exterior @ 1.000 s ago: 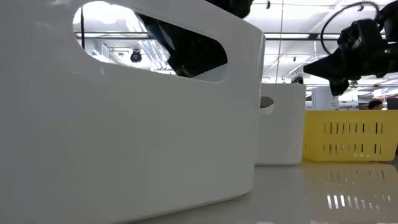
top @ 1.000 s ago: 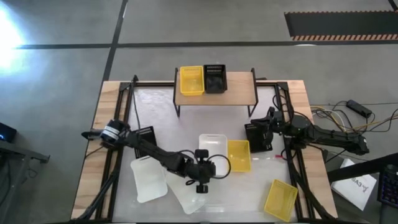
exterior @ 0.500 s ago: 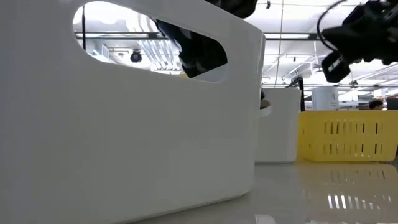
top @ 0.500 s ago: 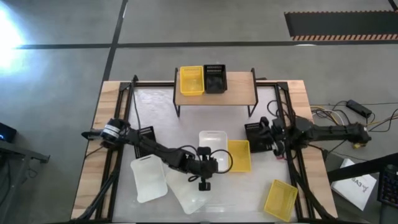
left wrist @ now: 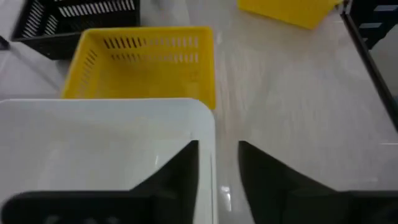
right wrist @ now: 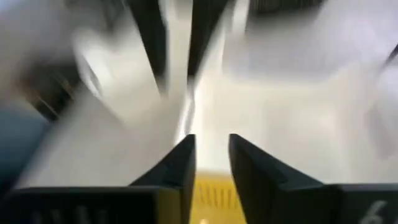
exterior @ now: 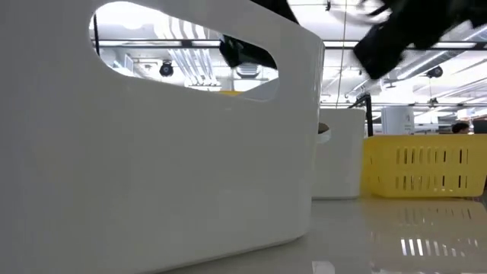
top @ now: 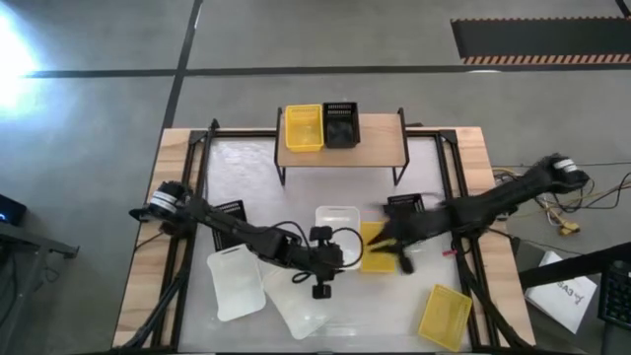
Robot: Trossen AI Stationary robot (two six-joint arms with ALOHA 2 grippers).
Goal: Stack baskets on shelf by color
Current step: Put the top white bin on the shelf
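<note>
Baskets on shelf: a yellow basket (top: 304,128) and a black slotted basket (top: 340,123) sit side by side, touching, on the wooden shelf (top: 380,146) at upper centre of the high view.
White basket at centre: a translucent white basket (top: 336,225) lies mid-frame on the desk (top: 251,177), with a yellow slotted basket (top: 379,247) touching its right side.
Left claw: the left claw (left wrist: 217,163) is above the white basket's wall, clear of it; the fingers stand apart, released, not pressing the wall.
Right claw: the right claw (right wrist: 210,163) hovers over the central yellow basket's rim; its fingers show a narrow gap, and whether they grip anything I cannot tell.
Other baskets: two white baskets (top: 237,284) overlap at lower left; another yellow basket (top: 444,316) lies tilted at lower right; black baskets (top: 229,210) rest at mid-left and mid-right.
</note>
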